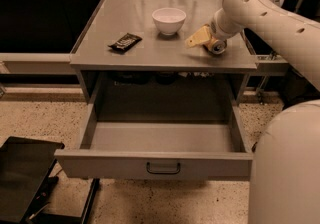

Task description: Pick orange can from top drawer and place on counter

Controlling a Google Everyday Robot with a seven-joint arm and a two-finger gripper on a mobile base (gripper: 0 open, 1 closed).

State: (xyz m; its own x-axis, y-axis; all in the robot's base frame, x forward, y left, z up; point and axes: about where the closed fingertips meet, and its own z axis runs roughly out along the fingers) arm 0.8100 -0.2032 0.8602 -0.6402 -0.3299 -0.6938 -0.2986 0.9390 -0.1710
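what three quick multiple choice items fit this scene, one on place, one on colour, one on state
1. Where is the orange can? A on the floor B on the counter C on a shelf
2. What colour is the bowl? A white B blue C black
3. How is the top drawer? A shut B pulled open C taken out
Answers: 1 B, it lies on the counter's right side at the gripper; 2 A, its rim and wall are white; 3 B, its inside shows below the counter.
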